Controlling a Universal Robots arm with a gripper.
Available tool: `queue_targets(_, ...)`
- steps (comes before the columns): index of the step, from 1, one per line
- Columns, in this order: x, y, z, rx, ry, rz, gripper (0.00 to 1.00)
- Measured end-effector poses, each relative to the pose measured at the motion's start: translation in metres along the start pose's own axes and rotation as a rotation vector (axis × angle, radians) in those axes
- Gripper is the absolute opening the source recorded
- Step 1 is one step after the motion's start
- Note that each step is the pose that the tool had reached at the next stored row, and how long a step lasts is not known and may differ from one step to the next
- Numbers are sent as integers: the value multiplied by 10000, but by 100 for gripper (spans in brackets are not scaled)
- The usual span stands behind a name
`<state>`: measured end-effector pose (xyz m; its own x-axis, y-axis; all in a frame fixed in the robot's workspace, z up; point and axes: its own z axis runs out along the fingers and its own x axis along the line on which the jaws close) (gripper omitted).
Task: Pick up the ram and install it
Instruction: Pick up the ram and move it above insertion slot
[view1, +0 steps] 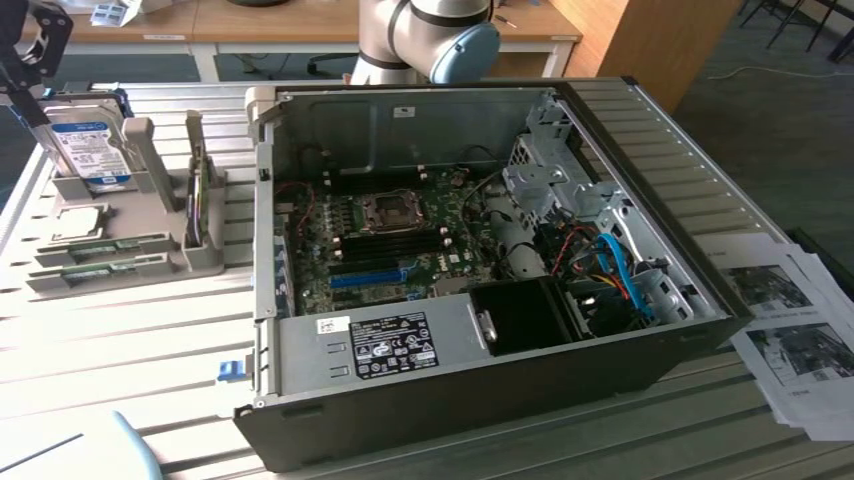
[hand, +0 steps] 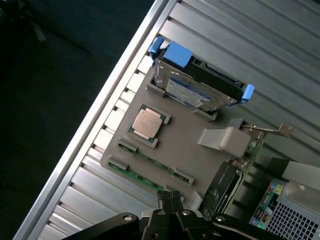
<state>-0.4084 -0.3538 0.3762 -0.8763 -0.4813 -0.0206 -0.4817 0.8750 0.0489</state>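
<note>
Two thin green ram sticks lie side by side in a grey holder (view1: 160, 190) on the exterior view's left, one (view1: 107, 247) just behind the other (view1: 96, 270). The wrist view shows the same sticks, ram (hand: 152, 161) and ram (hand: 136, 176), beside a silver processor chip (hand: 146, 123). My gripper (hand: 170, 199) hovers above the holder's ram end, fingers shut together with nothing between them. It appears as a black shape (view1: 32, 55) at the exterior view's far left top. The motherboard's black memory slots (view1: 396, 240) lie inside the open computer case (view1: 641, 130).
A silver, blue-labelled hard drive (view1: 88, 152) stands upright in the holder, with a green card (view1: 199, 200) on edge beside it. The case walls rise high around the motherboard; a blue slot (view1: 363, 277) and cables (view1: 617, 265) sit inside. Papers (view1: 801, 330) lie on the exterior view's right.
</note>
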Motion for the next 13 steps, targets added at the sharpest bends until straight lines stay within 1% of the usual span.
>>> queue_targets(13,0,0,0,-23,56,-1138,9)
